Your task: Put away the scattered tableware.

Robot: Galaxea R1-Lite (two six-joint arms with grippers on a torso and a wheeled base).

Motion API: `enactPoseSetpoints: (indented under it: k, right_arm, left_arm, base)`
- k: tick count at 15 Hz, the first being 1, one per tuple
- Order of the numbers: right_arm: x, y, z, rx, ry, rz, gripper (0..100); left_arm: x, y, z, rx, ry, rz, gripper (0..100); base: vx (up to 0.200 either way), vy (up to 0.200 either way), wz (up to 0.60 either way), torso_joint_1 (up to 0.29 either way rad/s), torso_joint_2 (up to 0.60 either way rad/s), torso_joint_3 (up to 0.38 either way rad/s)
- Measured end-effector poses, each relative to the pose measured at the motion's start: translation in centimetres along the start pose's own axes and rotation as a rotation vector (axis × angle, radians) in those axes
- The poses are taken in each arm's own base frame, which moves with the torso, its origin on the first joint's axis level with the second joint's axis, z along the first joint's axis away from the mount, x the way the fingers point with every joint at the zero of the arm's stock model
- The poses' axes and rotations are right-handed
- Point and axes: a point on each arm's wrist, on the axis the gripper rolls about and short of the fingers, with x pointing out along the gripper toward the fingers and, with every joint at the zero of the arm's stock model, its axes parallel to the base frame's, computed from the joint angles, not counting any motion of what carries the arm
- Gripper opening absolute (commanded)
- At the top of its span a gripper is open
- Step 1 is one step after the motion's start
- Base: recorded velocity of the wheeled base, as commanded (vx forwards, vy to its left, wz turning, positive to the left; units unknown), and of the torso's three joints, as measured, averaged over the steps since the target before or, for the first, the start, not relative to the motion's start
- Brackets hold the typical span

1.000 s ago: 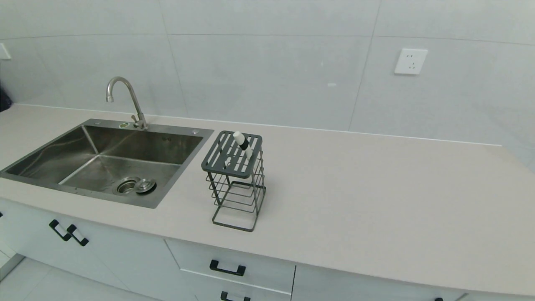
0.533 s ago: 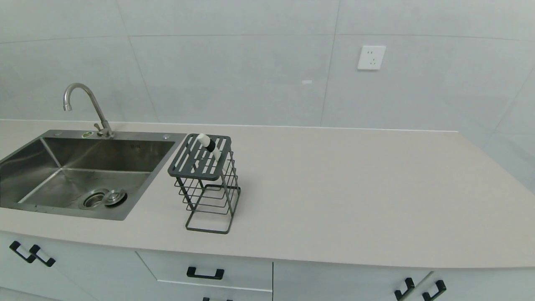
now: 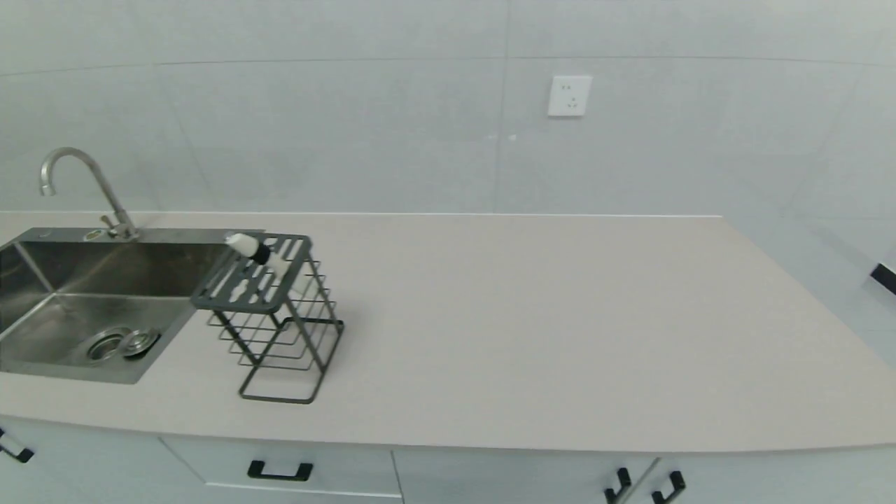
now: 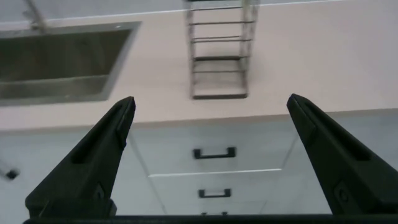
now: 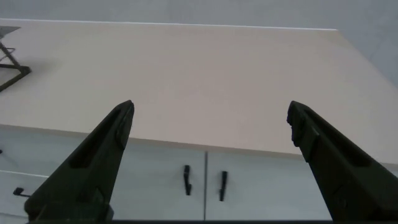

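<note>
The left claw [image 4: 211, 102] is spread wide and holds nothing, its two dark, tapered fingers framing the white drawer fronts below the table's near edge. The right claw [image 5: 211, 107] gapes just as wide, also empty, before the bare right stretch of the table [image 3: 560, 336]. A dark wire rack [image 3: 238, 303] with a slatted top plate stands on the left part of the matte beige table, just right of the steel sink [image 3: 70, 376]. A utensil [image 3: 255, 250] with a white handle and a black band leans out of a far slot of the rack. A curved faucet [image 3: 77, 182] rises at the sink's far rim; a white socket [image 3: 569, 96] sits on the pale tiled wall.
</note>
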Motion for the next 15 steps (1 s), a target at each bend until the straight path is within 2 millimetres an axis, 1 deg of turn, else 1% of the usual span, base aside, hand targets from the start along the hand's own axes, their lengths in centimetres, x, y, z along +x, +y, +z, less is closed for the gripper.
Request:
enactPoseSetpoints:
  k: [2, 5, 15]
  right_arm:
    - [0.0, 0.0, 0.0, 0.0, 0.0, 0.0, 100]
    - [0.0, 0.0, 0.0, 0.0, 0.0, -0.001, 100]
    - [0.0, 0.0, 0.0, -0.001, 0.0, -0.001, 100]
  left_arm:
    - [0.0, 0.0, -0.01, 0.0, 0.001, 0.001, 100]
    - [0.0, 0.0, -0.01, 0.0, 0.001, -0.001, 100]
    - [0.0, 0.0, 0.0, 0.0, 0.0, 0.001, 100]
  base:
    - [0.0, -0.2, -0.6, -0.005, 0.0, 0.0]
    - [0.0, -0.2, 0.0, 0.006, 0.0, 0.002]
    - [0.0, 0.0, 0.0, 0.0, 0.0, 0.0]
